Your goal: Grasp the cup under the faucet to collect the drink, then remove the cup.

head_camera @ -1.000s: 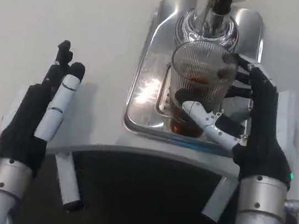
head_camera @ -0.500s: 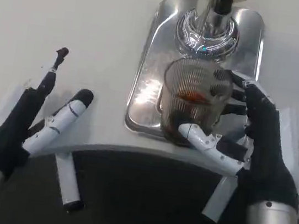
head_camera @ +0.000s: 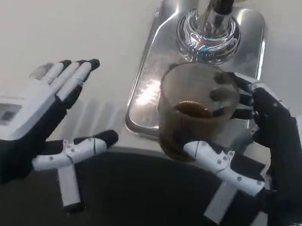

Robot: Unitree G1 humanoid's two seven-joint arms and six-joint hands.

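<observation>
Over the white table's (head_camera: 53,9) left side the left hand (head_camera: 32,116) hovers, spread and holding nothing. Rightward, the right hand (head_camera: 259,145) grips the cup (head_camera: 195,116), dark drink inside, at the steel tray's (head_camera: 152,62) near edge, clear of the faucet (head_camera: 212,15); only setting it aside seems left.

Plain white matte tabletop (head_camera: 70,6), spreading beyond and to the outer side of the left fingers (head_camera: 72,74). Rounded pale front edge just under those fingertips. Dark, near-black floor area (head_camera: 138,207) below the edge, between both sets of fingers. One light grey slanted strut (head_camera: 71,189) under the left fingers, another (head_camera: 219,202) under the right fingers (head_camera: 222,165). Soft even light, faint streaked shadow beside the left fingers.
</observation>
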